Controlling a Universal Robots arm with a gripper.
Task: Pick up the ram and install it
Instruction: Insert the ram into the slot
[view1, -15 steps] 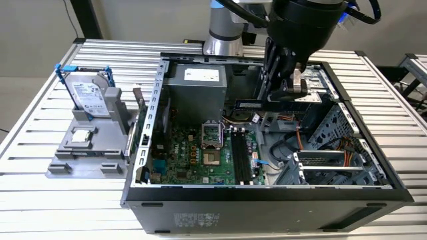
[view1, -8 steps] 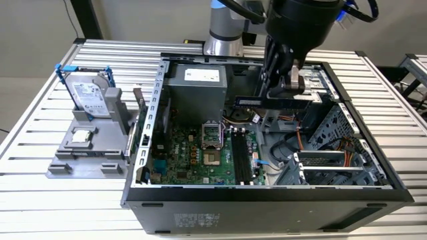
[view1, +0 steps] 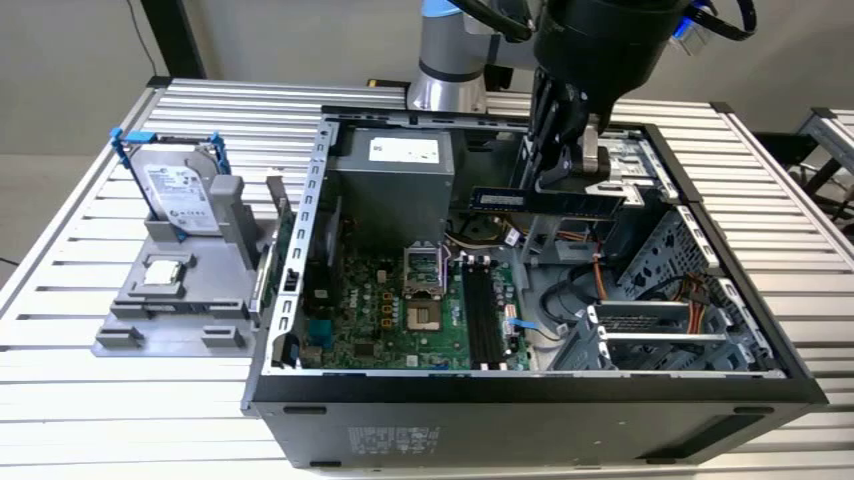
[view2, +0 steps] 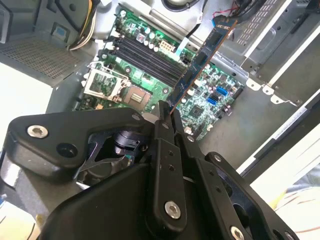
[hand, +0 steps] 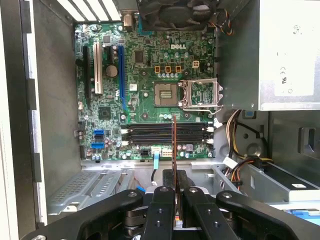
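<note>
- The ram (view1: 541, 199) hangs in the air above the motherboard (view1: 387, 320), inside the open computer case (view1: 534, 400). It lies level and well apart from the board.
- The fingers (view1: 583, 165) are drawn in narrow and pinch the ram near its middle.
- In the second wrist view we see the fingers (view2: 164, 131) pressed against its two faces. The ram (view2: 200, 65) reaches out from them over the motherboard (view2: 205, 100).
- In the first wrist view the ram (hand: 174, 145) shows edge-on as a thin line between the fingers (hand: 161, 200). It crosses in front of the black memory slots (hand: 165, 134) on the motherboard (hand: 145, 100).
- In the exterior view the memory slots (view1: 483, 315) sit on the motherboard just beside the square processor socket (view1: 420, 275). The ram is apart from both.
- Beyond the case wall, well apart from the motherboard, a grey fixture (view1: 174, 305) stands on the slatted worktop (view1: 80, 400).
- The fixture carries a silver hard drive (view1: 180, 190) with blue rails, set upright, and a small square chip (view1: 163, 270) lying flat.
</note>
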